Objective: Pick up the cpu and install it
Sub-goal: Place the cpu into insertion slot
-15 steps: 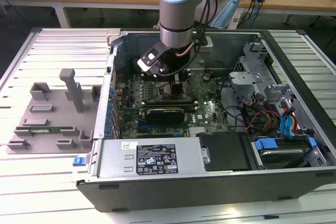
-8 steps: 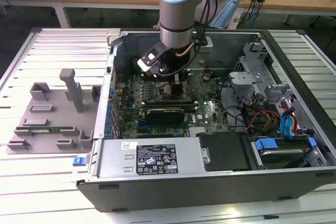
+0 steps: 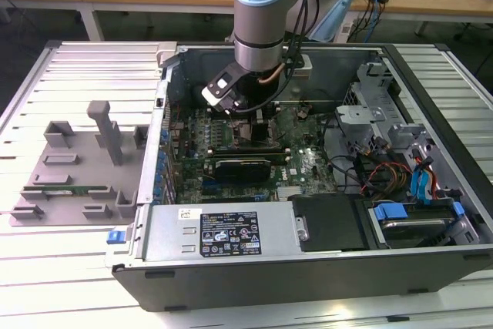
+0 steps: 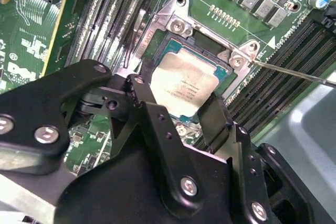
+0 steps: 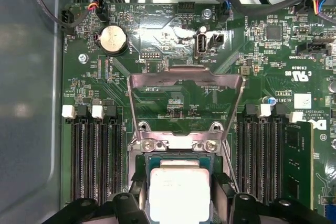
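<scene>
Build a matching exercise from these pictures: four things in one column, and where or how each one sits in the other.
1 cpu
2 metal load plate
3 coin battery
4 grey tray

A swung up open
B outside the computer case, on the exterior view's left
C between the gripper's open fingers
D round and silver, on the motherboard

Pairs: 1-C, 2-A, 3-D, 4-B

**Where Print Is Standing**

In the exterior view, a black label (image 3: 231, 234) with white print is lying on the grey power supply cover (image 3: 162, 230), lower middle of the frame. A small white sticker (image 3: 187, 213) is sitting just beside it. In the second wrist view, fine dark lines are crossing the top of the cpu (image 4: 184, 85), and 1 white triangle (image 4: 271, 42) is marking the motherboard (image 4: 31, 40) nearby.
</scene>
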`<state>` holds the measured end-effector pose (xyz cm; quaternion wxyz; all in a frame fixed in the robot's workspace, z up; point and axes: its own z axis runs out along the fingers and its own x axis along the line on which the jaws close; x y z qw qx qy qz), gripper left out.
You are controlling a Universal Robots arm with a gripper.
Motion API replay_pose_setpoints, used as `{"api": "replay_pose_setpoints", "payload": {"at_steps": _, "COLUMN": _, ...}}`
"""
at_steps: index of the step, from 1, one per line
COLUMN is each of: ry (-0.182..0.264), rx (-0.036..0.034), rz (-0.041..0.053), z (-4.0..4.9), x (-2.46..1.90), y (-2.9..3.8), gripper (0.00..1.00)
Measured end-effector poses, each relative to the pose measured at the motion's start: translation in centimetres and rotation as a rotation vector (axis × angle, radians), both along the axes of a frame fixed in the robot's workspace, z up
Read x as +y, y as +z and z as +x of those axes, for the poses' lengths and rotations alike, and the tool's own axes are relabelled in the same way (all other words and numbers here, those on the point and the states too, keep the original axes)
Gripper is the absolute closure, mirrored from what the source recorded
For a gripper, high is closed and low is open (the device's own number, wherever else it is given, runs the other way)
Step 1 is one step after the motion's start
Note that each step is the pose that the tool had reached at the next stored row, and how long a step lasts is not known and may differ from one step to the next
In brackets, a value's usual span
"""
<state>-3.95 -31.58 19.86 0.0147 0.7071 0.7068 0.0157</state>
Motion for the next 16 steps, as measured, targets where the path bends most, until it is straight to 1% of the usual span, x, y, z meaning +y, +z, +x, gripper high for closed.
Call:
{"api": "replay_pose_setpoints", "payload": {"at_steps": 1, "ry": 0.0, "rx": -0.0001, "rz": 0.0001, "z": 0.0, "x": 0.0, "y": 0.44, "gripper": 0.39}}
{"api": "replay_pose_setpoints", "payload": {"at_steps": 2, "ry": 0.0, "rx": -0.0001, "rz": 0.0, "z": 0.0, "x": 0.0, "y": 0.69, "gripper": 0.39}}
{"api": "replay_pose_setpoints", "payload": {"at_steps": 3, "ry": 0.0, "rx": -0.0001, "rz": 0.0001, "z": 0.0, "x": 0.0, "y": 0.8, "gripper": 0.39}}
{"api": "replay_pose_setpoints", "payload": {"at_steps": 7, "ry": 0.0, "rx": -0.0001, "rz": 0.0001, "z": 0.0, "x": 0.0, "y": 0.84, "gripper": 0.39}}
{"api": "replay_pose_setpoints", "payload": {"at_steps": 9, "ry": 0.0, "rx": -0.0001, "rz": 0.0001, "z": 0.0, "x": 0.0, "y": 0.85, "gripper": 0.53}}
{"api": "replay_pose_setpoints", "payload": {"at_steps": 10, "ry": 0.0, "rx": -0.0001, "rz": 0.0001, "z": 0.0, "x": 0.0, "y": 0.87, "gripper": 0.65}}
{"api": "replay_pose_setpoints", "payload": {"at_steps": 12, "ry": 0.0, "rx": -0.0001, "rz": 0.0001, "z": 0.0, "x": 0.0, "y": 0.88, "gripper": 0.77}}
{"api": "replay_pose_setpoints", "payload": {"at_steps": 13, "ry": 0.0, "rx": -0.0001, "rz": 0.0001, "z": 0.0, "x": 0.0, "y": 0.88, "gripper": 0.89}}
{"api": "replay_pose_setpoints", "payload": {"at_steps": 16, "ry": 0.0, "rx": -0.0001, "rz": 0.0001, "z": 0.0, "x": 0.0, "y": 0.9, "gripper": 0.89}}
